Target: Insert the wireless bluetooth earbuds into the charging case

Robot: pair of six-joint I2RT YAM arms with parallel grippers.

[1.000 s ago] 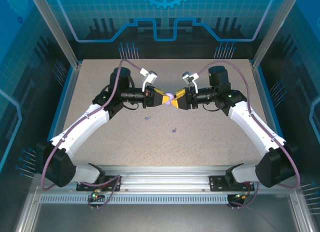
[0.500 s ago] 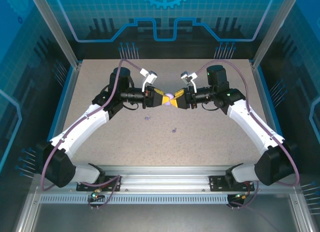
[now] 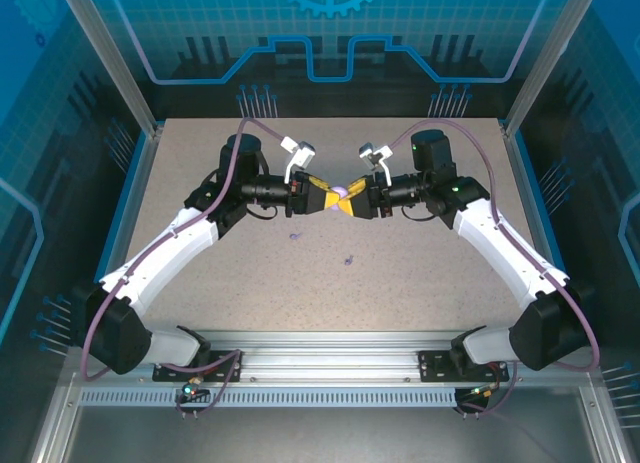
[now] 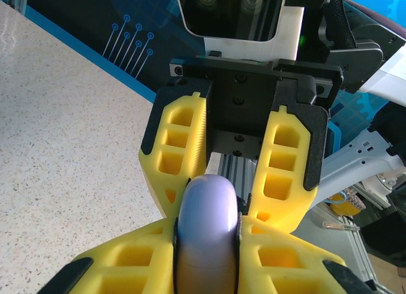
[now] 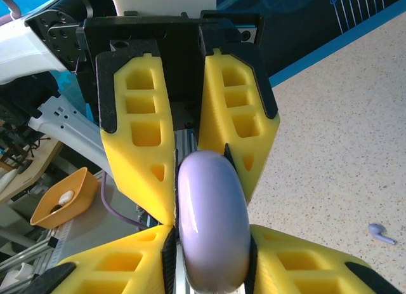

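Blue circuit-patterned panels wall in the speckled grey worktop (image 3: 420, 273). From above, the two arms reach inward from either side and meet over its middle. The left gripper (image 3: 330, 200) and the right gripper (image 3: 352, 203) come tip to tip on a round lavender case (image 3: 342, 193), which is held up off the surface. Below that meeting point the first earbud (image 3: 296, 236) lies loose on the worktop, and the second earbud (image 3: 348, 260) lies a little nearer the arm bases. Both are lavender, apart from each other and outside the case. At the left wrist, that arm's own yellow fingers (image 4: 127, 268) are pressed flat against both sides of the case, which stands edge-on between them. The right arm's fingers (image 4: 181, 141) come from the opposite direction and flank the upper part of the case. At the right wrist, its own fingers (image 5: 114, 268) are part open around the case, not yet clamped on it. The left arm's fingers (image 5: 143, 135) close in on it from the opposite side. A lavender earbud (image 5: 379, 232) rests on the worktop at the right of this view, well away from the case, and which of the two it is cannot be told. An orange bin (image 5: 60, 205) sits beyond the worktop's edge on the left.
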